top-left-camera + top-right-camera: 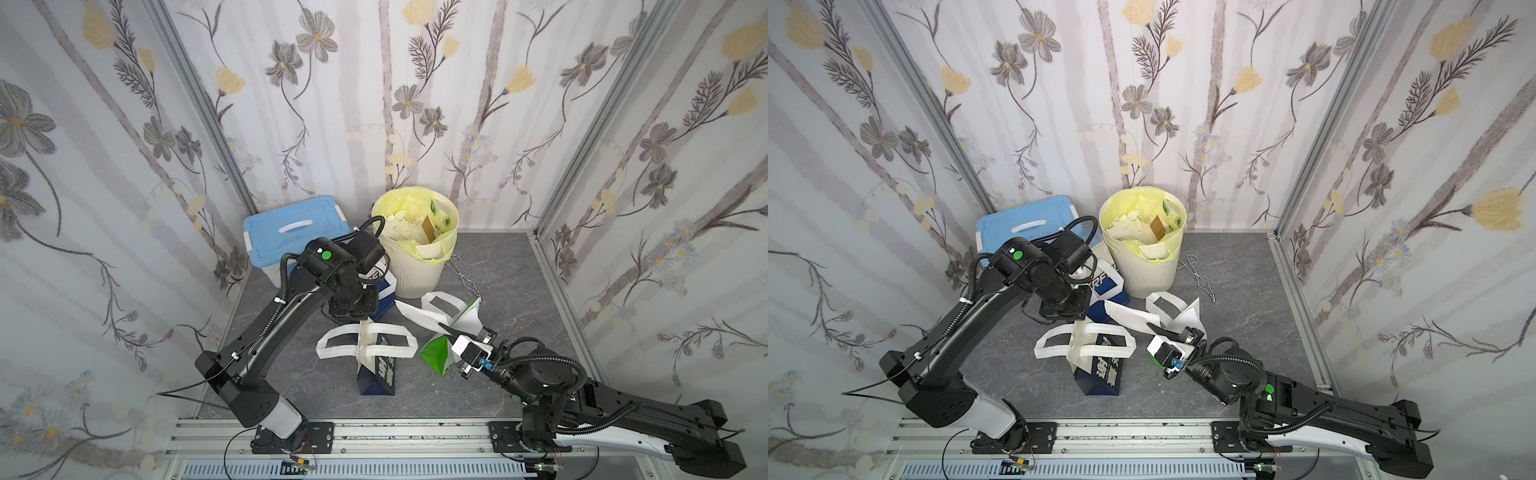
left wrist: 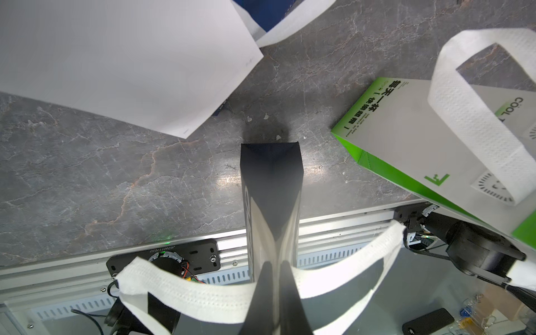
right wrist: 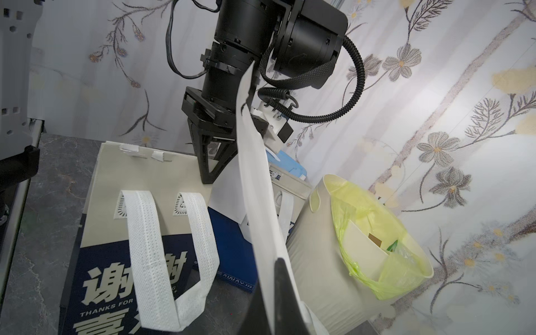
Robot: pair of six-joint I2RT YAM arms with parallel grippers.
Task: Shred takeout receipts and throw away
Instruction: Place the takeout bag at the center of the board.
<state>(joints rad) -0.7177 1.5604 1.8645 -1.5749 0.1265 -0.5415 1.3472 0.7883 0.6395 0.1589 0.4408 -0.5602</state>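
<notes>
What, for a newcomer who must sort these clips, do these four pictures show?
A robot's left arm and right arm are bolted at the front of a grey table. Each ends in a two-fingered gripper. Both top views look down on the whole scene from almost the same spot. Each wrist view comes from a camera on that arm's wrist. Spread before the arms are a navy bag, a green-and-white bag, a blue lidded box and a bin holding torn white paper. The right gripper is shut on a white takeout receipt. The left gripper is shut too, with the navy bag's top edge between its tips.
</notes>
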